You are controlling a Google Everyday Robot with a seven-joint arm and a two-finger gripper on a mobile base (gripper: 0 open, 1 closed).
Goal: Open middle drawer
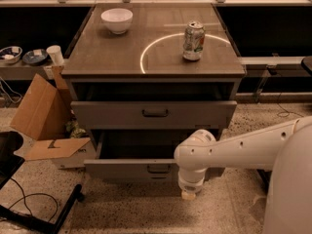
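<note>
The middle drawer (122, 170) is the low, wide grey front with a small dark centre handle (158, 168). It stands pulled well out of the cabinet (78, 89), and its dark inside shows behind the front. My white arm reaches in from the right, its wrist covering the drawer's right end. The gripper (188, 194) points down at the floor, just in front of the drawer front, right of the handle and apart from it.
Above is the taller drawer front (112, 114) with a bigger handle. A white bowl (117, 20) and a soda can (193, 41) stand on the cabinet top. A cardboard box (41, 116) lies at the left, with a black stand and cables (29, 213) on the floor.
</note>
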